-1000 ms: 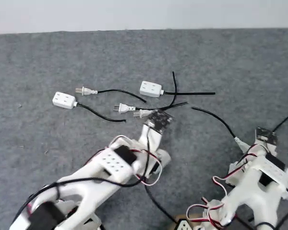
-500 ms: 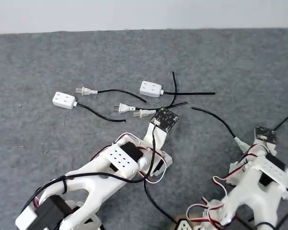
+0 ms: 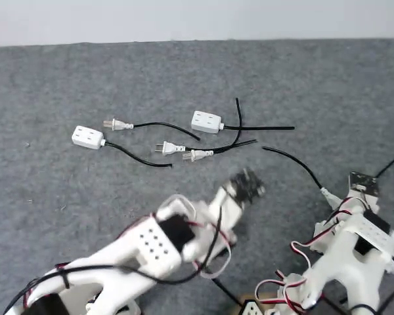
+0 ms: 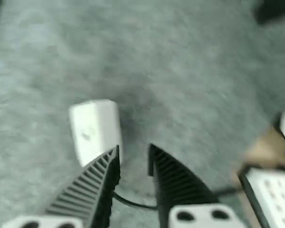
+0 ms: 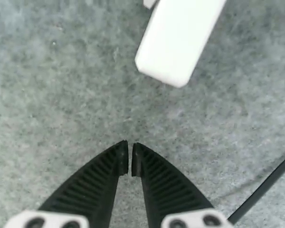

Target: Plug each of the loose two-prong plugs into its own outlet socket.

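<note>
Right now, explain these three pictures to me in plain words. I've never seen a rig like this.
These are two small robot arms, the left arm and the right arm, over grey carpet. The high view looks down from a fixed camera. Each wrist view looks past that arm's own gripper. On the carpet lie at least three outlet sockets and three loose plugs. The left gripper is open beside a white block. The right gripper is shut and holds nothing.
</note>
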